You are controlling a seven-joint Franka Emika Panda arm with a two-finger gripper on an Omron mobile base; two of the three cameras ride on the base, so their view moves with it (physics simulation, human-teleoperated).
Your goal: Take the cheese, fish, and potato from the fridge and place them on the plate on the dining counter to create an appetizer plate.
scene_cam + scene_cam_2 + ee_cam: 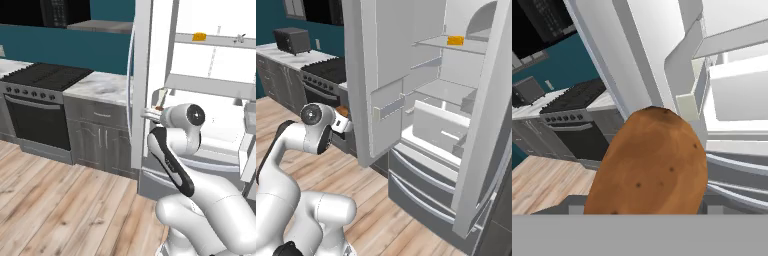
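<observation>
The fingers (pixel 643 212) are grasping the potato (pixel 649 162): in the hand view it rises brown and speckled right between them, its lower end sunk out of sight where the tips would be. In the right base view a sliver of brown shows at the end of the hand (pixel 342 111), just outside the fridge's (pixel 421 100) left door; the left base view shows the same sliver at the wrist.

Beyond the potato stands the open fridge, its left door edge just ahead of the fingers and the white interior, with drawers and grey shelves, further off and to one side. The cheese (pixel 455 40) lies on an upper shelf, high above and well beyond the fingers. A small grey thing at the far end of that shelf in the left base view (pixel 240 37) may be the fish, but it is too small to be sure. To the other side, well apart, are the stove (pixel 37 102) and a marble worktop (pixel 102 85) beside it.

The step in hand looks like carrying the potato away from the fridge. Cheese, and likely fish, are not yet fetched. The next move calls for a firm hold while the arm clears the door edge, then a drive to the dining counter and a gentle set-down on the plate, since a rounded potato may roll.
</observation>
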